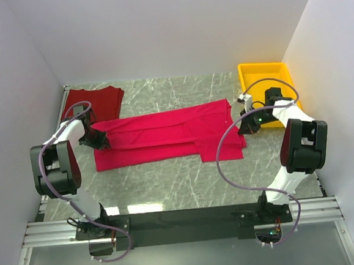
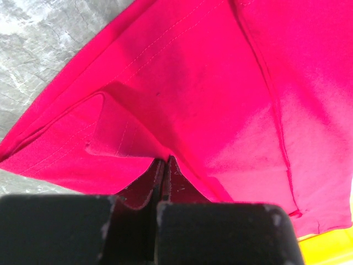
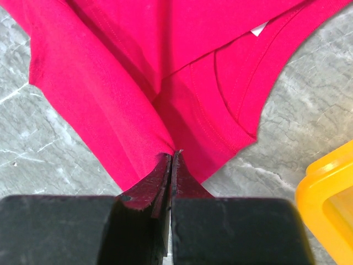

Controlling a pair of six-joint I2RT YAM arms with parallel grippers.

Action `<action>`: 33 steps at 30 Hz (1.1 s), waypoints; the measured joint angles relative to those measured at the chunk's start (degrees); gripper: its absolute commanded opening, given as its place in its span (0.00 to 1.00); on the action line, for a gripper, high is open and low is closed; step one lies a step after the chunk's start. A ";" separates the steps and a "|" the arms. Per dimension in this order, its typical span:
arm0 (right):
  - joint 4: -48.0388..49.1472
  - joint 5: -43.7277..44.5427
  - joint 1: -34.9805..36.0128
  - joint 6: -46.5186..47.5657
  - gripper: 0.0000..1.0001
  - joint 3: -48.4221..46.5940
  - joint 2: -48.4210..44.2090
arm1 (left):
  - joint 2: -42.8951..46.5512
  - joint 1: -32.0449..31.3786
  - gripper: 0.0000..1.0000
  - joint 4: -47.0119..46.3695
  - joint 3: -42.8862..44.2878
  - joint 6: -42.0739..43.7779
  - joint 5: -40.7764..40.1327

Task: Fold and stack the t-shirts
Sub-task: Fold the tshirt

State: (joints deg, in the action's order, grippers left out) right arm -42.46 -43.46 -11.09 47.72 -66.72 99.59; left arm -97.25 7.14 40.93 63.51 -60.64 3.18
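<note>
The crimson-pink t-shirt [image 1: 165, 135] lies stretched left to right across the table, folded lengthwise. My left gripper [image 1: 100, 140] is shut on its left edge; in the left wrist view the cloth [image 2: 209, 99] is pinched at the fingertips [image 2: 163, 161]. At the shirt's right end my right gripper [image 1: 247, 125] is shut on the cloth [image 3: 138, 83] near the collar, beside the white neck tag [image 3: 258, 28]. The darker brick red t-shirt [image 1: 95, 103] lies folded at the back left, untouched.
A yellow plastic tray [image 1: 268, 89] stands at the back right, just beyond my right gripper; its corner [image 3: 328, 199] shows in the right wrist view. White walls close in the marbled tabletop [image 1: 168, 182] on three sides.
</note>
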 measured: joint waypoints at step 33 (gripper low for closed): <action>4.87 5.62 2.67 -10.51 0.27 -3.06 1.64 | -0.76 0.02 0.46 0.90 3.34 3.41 -0.02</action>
State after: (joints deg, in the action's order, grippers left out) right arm -37.58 -37.85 -8.43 37.21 -69.78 101.23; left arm -98.02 7.16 41.82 66.85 -57.23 3.16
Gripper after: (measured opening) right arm 0.244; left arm 0.396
